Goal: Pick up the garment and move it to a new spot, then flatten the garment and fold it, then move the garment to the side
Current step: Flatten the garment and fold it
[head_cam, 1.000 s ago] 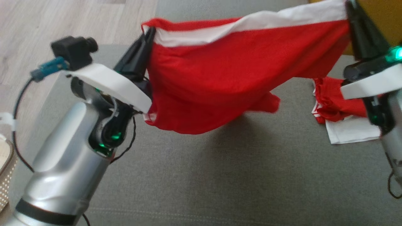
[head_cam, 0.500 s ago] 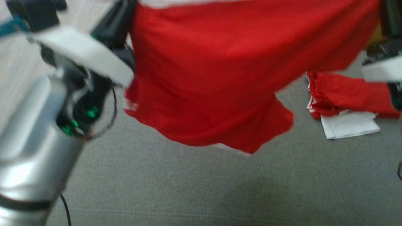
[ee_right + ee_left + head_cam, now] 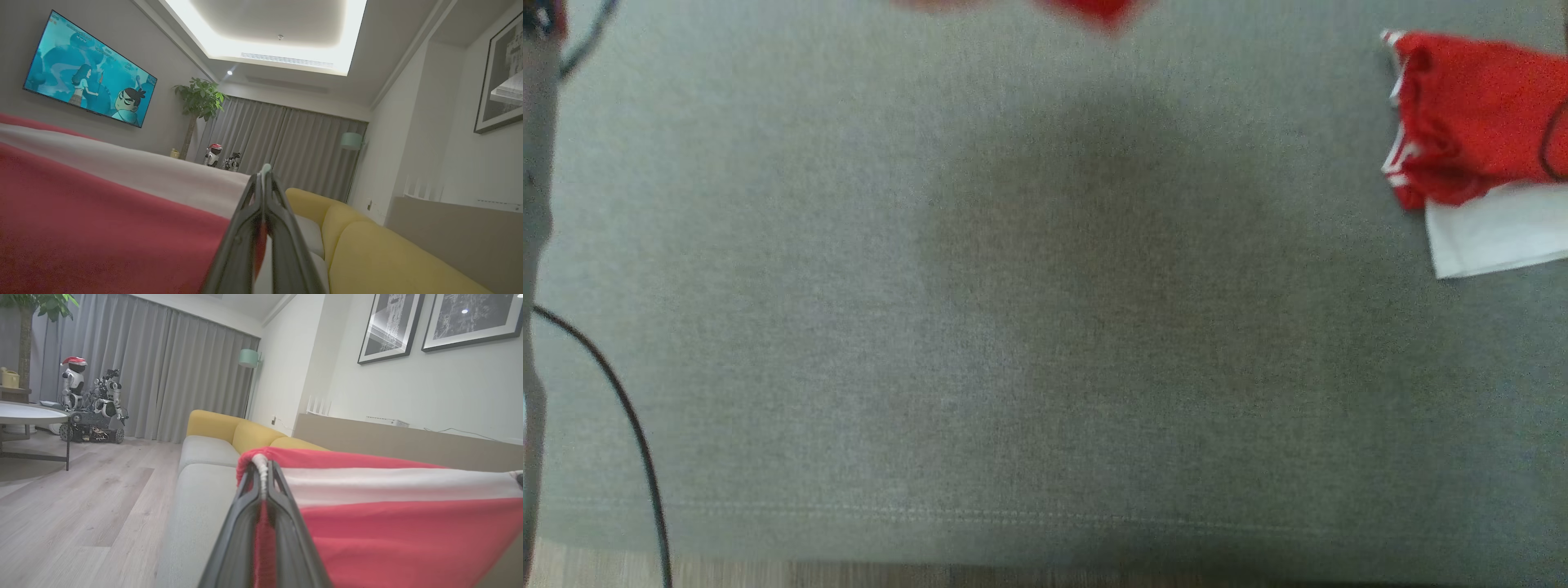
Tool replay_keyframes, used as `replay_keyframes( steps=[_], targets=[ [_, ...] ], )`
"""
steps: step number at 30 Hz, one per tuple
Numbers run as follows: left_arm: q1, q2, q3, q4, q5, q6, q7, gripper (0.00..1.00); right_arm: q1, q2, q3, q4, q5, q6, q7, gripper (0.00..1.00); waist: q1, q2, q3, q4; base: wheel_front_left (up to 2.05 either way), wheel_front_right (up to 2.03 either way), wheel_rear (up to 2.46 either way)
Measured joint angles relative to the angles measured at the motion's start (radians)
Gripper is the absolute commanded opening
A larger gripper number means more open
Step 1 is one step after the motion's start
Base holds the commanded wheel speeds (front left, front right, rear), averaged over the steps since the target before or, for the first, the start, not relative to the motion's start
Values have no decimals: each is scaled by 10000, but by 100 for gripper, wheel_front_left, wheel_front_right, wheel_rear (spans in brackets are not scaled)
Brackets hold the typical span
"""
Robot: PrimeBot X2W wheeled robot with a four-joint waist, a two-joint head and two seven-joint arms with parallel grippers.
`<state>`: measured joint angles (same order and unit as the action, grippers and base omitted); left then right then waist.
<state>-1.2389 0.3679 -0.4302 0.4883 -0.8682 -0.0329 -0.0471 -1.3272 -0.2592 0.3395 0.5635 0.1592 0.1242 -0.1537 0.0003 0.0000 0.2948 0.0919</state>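
The garment (image 3: 388,539) is red cloth with a white band along its top edge, stretched in the air between my two grippers. In the left wrist view my left gripper (image 3: 263,465) is shut on one end of the band. My right gripper (image 3: 264,173) is shut on the other end of the garment (image 3: 81,220) in the right wrist view. In the head view just the garment's lowest tip (image 3: 1098,10) hangs at the top edge, casting a dark shadow on the grey sofa seat (image 3: 849,327) below.
A second red and white garment (image 3: 1470,163) lies bunched at the seat's right side. A black cable (image 3: 629,425) hangs at the left. The seat's front seam runs along the bottom, wood floor below it. Yellow back cushions (image 3: 229,428), a coffee table (image 3: 24,416) and another robot (image 3: 90,404) stand beyond.
Both arms swung the stretched garment forward, out of the top of the head view, and the head camera has tilted down toward the seat's front edge. Both grips stay shut.
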Motion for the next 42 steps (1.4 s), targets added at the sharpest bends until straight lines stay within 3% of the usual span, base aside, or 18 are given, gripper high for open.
replay_keyframes(
  steps=[5, 8, 13, 18, 25, 29, 35, 42],
  targets=[
    [-788, -462, -121, 1469, 491, -614, -1421, 0, -616, 798, -476, 1724, -671, 0, -867, 0, 1, 0, 770, 19, 0, 0, 0],
    [-602, -646, -514, 2184, 583, -832, -1701, 0, -330, 1106, -384, 2403, -746, 0, -947, 0, 2, 0, 946, 96, 0, 0, 0],
    [681, -752, -1530, 2675, 803, -915, -1937, 0, 1161, 1256, 364, 2824, -546, 0, -1018, 0, -3, 0, 803, 232, 0, 0, 0],
    [2715, -665, -2851, 2230, 606, -966, -2013, 0, 2934, 1101, 1212, 3124, 370, 0, -1016, 0, -3, 0, 360, 338, 0, 0, 0],
    [5035, -23, -4531, 1762, 474, -980, -2023, 0, 4591, 90, 2658, 3294, 2205, 0, -988, 0, -3, 0, -565, 581, 0, 0, 0],
    [5813, 123, -5317, 1620, 470, -980, -2023, 0, 5265, -587, 3530, 3173, 3390, 0, -395, 0, -4, 1, -1131, 715, 0, 0, 0],
    [6495, 157, -5988, 1622, 483, -984, -2021, 0, 6350, -1772, 4999, 2222, 4939, 0, 600, 0, -4, 1, -1880, 824, 0, 0, 0],
    [7060, 61, -6351, 1490, 571, -989, -2021, 0, 6893, -3049, 5960, 1034, 6272, 0, 1220, 0, -4, 1, -2543, 745, 0, 0, 0]
  ],
)
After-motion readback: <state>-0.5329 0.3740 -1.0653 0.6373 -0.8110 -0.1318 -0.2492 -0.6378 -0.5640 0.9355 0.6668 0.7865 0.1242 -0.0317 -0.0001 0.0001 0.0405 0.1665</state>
